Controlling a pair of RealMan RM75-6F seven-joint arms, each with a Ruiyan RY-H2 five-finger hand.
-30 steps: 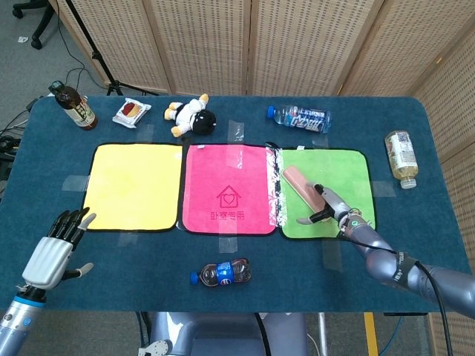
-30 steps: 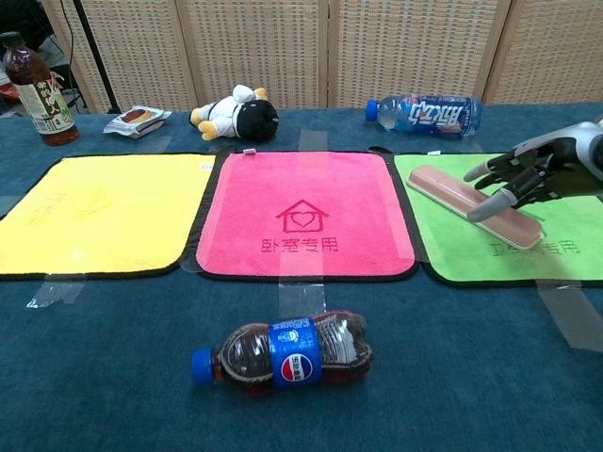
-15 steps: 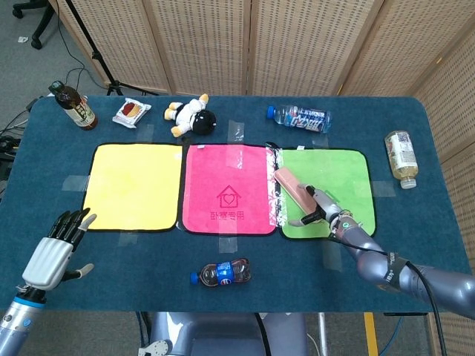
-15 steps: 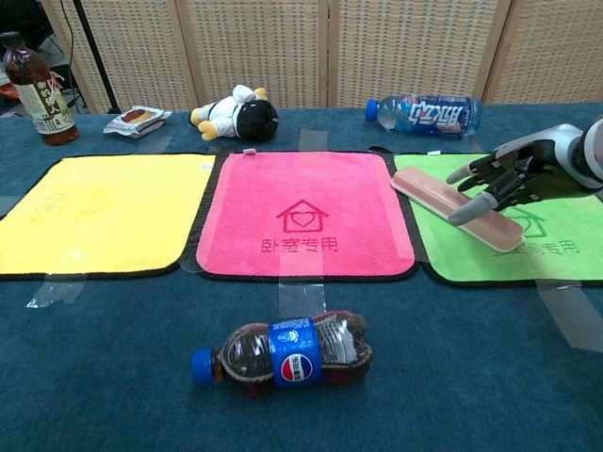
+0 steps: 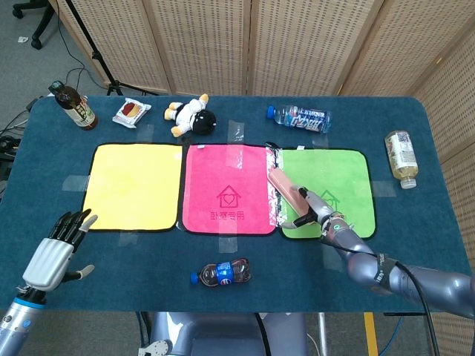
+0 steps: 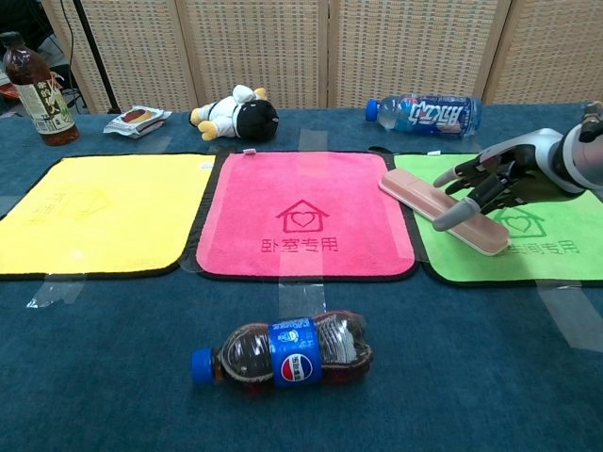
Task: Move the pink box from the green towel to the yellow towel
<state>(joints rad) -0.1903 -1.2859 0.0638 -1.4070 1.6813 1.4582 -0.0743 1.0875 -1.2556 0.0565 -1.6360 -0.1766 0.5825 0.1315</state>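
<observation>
The long pink box (image 5: 286,190) (image 6: 443,211) is held by my right hand (image 5: 312,209) (image 6: 480,184), which grips its near end. The box hangs tilted over the left edge of the green towel (image 5: 343,182) (image 6: 556,250), its far end reaching the seam with the pink towel (image 5: 226,189) (image 6: 301,212). The yellow towel (image 5: 133,185) (image 6: 94,212) lies bare at the left. My left hand (image 5: 56,248) hovers open over the table's near left part, off the towels; the chest view does not show it.
A cola bottle (image 5: 221,274) (image 6: 287,353) lies in front of the pink towel. At the back stand a tea bottle (image 5: 73,105) (image 6: 36,91), a snack packet (image 5: 131,112), a plush toy (image 5: 191,115) (image 6: 237,115) and a water bottle (image 5: 299,117) (image 6: 424,113). Another bottle (image 5: 401,158) lies far right.
My right hand has carried the pink box leftward, from the middle of the green towel to its left edge. The left hand has barely moved.
</observation>
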